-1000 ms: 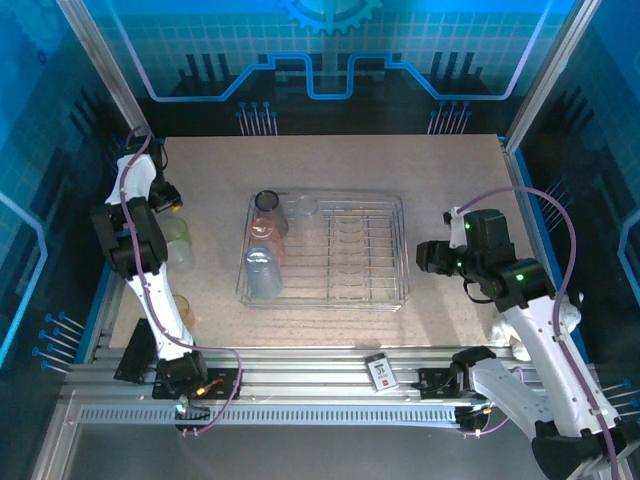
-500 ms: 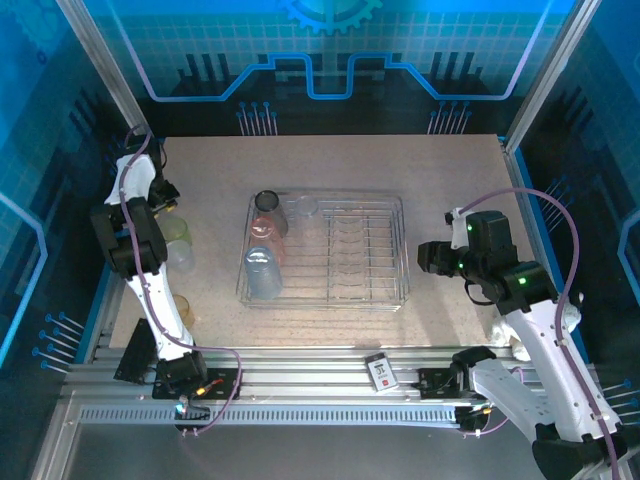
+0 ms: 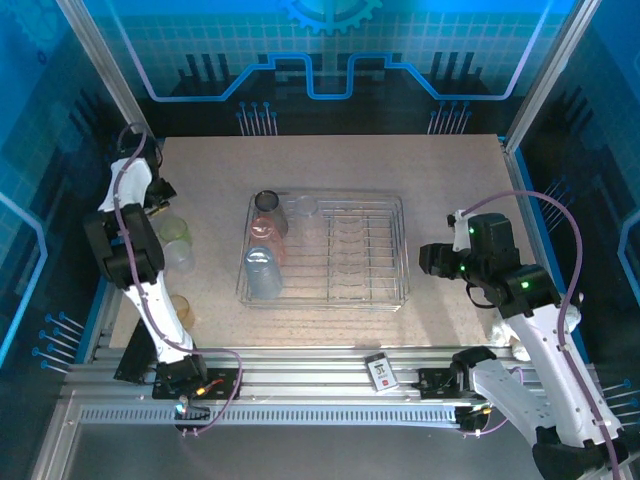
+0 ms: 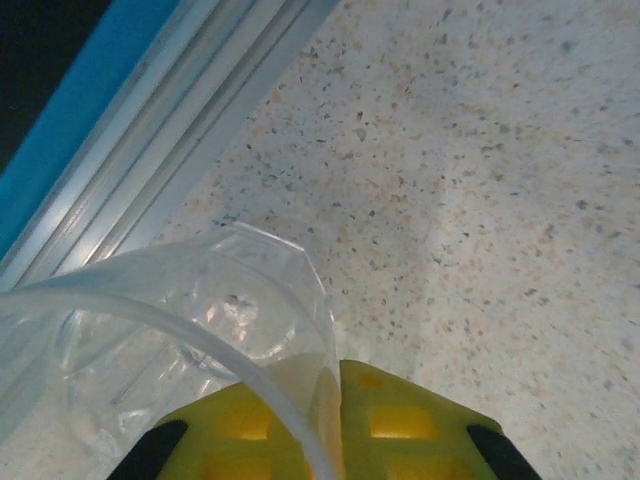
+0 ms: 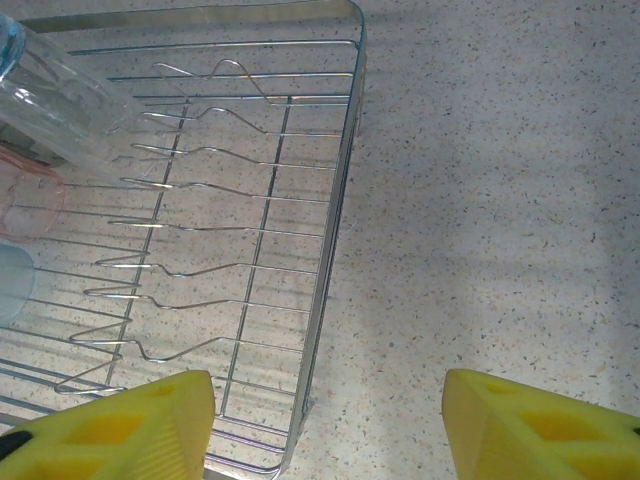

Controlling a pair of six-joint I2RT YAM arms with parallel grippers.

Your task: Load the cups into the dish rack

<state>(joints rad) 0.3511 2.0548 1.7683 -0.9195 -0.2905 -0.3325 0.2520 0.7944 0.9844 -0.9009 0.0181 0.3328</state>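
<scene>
Left gripper [image 4: 335,405]: at the table's left edge. Its yellow fingers are drawn narrow and pinch the wall of the held clear cup [image 4: 200,310], whose rim runs down between them.
Cups outside the rack: a pale green-yellow cup [image 3: 175,229], a loose clear cup [image 3: 181,255] just nearer the arm bases, and an amber cup [image 3: 181,305] nearer again. All three sit on the table [image 3: 450,170], apart from the rack's left side.
Dish rack [image 3: 404,250]: chrome wire, mid-table.
Rack, left end: a smoky grey cup [image 3: 266,203] at the far corner, then a pink-red cup [image 3: 264,232], then a light blue cup [image 3: 262,275]. A racked clear cup [image 3: 303,207] lies just right of the grey one.
Rack, right part: plate dividers [image 5: 200,210].
Right gripper [image 5: 325,395]: fingers spread wide with nothing between them, above the rack's right rim.
</scene>
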